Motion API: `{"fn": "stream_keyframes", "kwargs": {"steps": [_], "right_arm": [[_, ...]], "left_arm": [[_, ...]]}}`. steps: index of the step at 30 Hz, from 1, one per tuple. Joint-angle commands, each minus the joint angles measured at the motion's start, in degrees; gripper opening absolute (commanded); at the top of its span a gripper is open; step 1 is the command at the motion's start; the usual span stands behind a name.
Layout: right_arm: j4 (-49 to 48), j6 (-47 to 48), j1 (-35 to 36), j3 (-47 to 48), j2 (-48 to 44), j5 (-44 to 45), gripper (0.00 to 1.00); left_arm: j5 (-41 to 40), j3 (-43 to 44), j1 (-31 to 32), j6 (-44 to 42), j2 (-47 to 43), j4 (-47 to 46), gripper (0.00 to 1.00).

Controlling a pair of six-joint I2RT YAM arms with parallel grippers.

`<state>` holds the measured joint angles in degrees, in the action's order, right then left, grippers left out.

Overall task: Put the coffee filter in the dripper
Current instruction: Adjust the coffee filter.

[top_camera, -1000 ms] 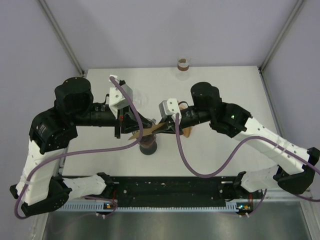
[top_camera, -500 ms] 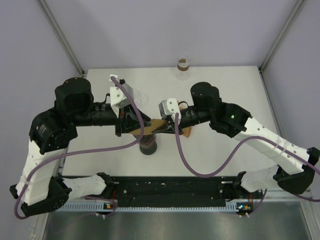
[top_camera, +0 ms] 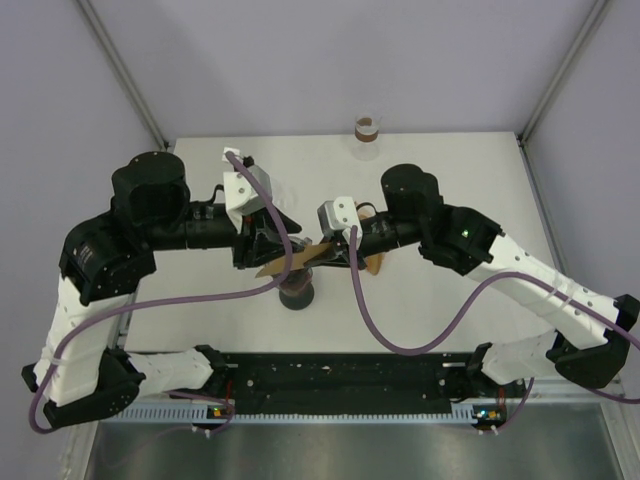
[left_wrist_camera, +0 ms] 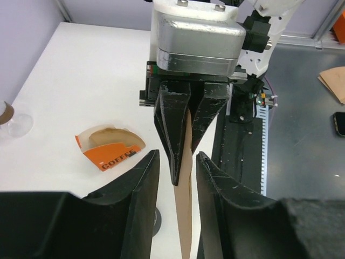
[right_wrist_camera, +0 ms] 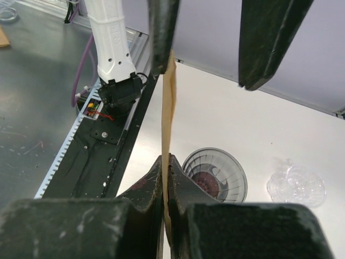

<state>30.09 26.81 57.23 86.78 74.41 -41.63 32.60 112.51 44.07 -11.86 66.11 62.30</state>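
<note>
A flat brown coffee filter (top_camera: pixel 290 262) hangs in the air above the dripper (top_camera: pixel 297 292), a clear ribbed cone near the table's front middle. My right gripper (right_wrist_camera: pixel 165 159) is shut on one edge of the filter (right_wrist_camera: pixel 168 113), with the dripper (right_wrist_camera: pixel 215 175) just below and beside it. My left gripper (left_wrist_camera: pixel 177 156) is open. Its fingers (left_wrist_camera: pixel 141 178) stand on either side of the filter (left_wrist_camera: pixel 185 216), with a gap on both sides. Seen from above, the left gripper (top_camera: pixel 275 245) and the right gripper (top_camera: pixel 325 250) face each other tip to tip.
An orange box of coffee filters (left_wrist_camera: pixel 110 147) lies on the white table behind the grippers, partly under the right arm (top_camera: pixel 372 262). A clear glass (top_camera: pixel 368 132) stands at the back edge. The black rail (top_camera: pixel 340 375) runs along the near edge.
My left gripper's jaws have come apart and let go of the filter. The right gripper stays clamped on it, and the filter has hardly moved.
</note>
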Motion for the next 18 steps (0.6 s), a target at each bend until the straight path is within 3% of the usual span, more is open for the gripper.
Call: {"fn": "stream_keyframes", "kwargs": {"steps": [1, 6, 11, 18], "right_arm": [[-0.64, -0.70, 0.51, 2.16, -0.50, -0.39, 0.00], [-0.47, -0.70, 0.51, 2.25, -0.32, -0.30, 0.00], [-0.47, -0.70, 0.51, 2.34, -0.41, -0.65, 0.00], [-0.47, -0.97, 0.42, 2.16, -0.50, -0.73, 0.00]], "left_arm": [[4.12, 1.23, 0.49, -1.24, 0.43, 1.94, 0.41], [5.46, 1.05, 0.49, -1.59, 0.43, 2.73, 0.42], [3.08, 2.01, 0.57, 0.08, 0.69, 1.24, 0.10], [1.77, 1.75, 0.49, 1.31, 1.04, 0.63, 0.00]]}}
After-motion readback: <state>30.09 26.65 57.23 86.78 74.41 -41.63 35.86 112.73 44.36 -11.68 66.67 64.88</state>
